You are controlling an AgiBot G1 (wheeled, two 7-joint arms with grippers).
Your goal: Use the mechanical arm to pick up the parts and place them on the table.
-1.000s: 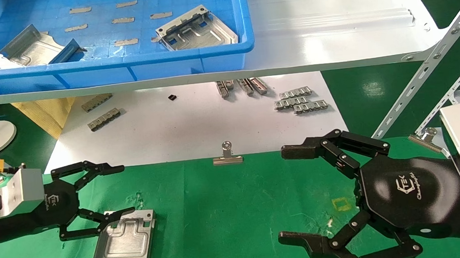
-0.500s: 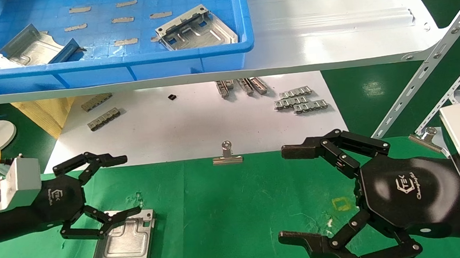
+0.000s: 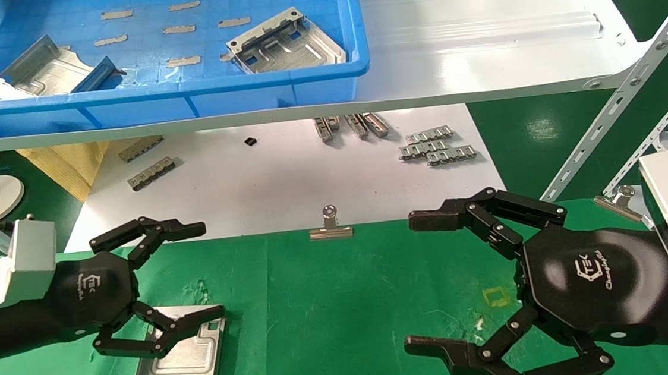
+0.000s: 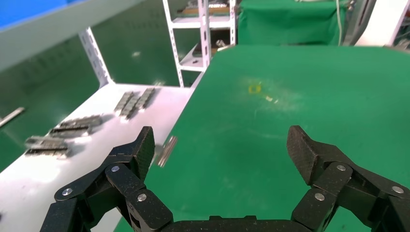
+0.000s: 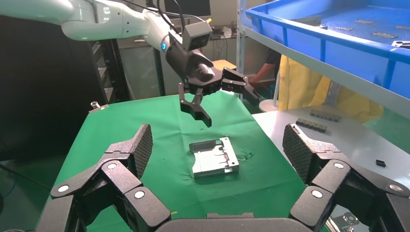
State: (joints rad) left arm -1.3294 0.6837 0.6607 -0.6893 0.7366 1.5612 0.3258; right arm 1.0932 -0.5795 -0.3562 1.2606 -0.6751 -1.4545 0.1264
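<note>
One metal part (image 3: 182,347) lies flat on my green desk (image 3: 343,306) near its left edge. My left end effector (image 3: 166,284) hangs open above it — empty. Two more parts (image 3: 284,41) wait in the blue bin (image 3: 278,90) — the right end effector (image 3: 431,284) idles open.

3 shiny silver stamped sheet-metal plates are counted: 1 on green-cloth bench (image 3: 180,351), 2 in blue plastic tray (image 3: 284,41) (image 3: 42,72); 2 black pincers (image 3: 177,272) (image 3: 428,281).

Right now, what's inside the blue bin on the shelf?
The blue bin holds two silver parts, one at left and one at right, plus small grey strips on its floor. Its front wall hides the nearest floor.
</note>
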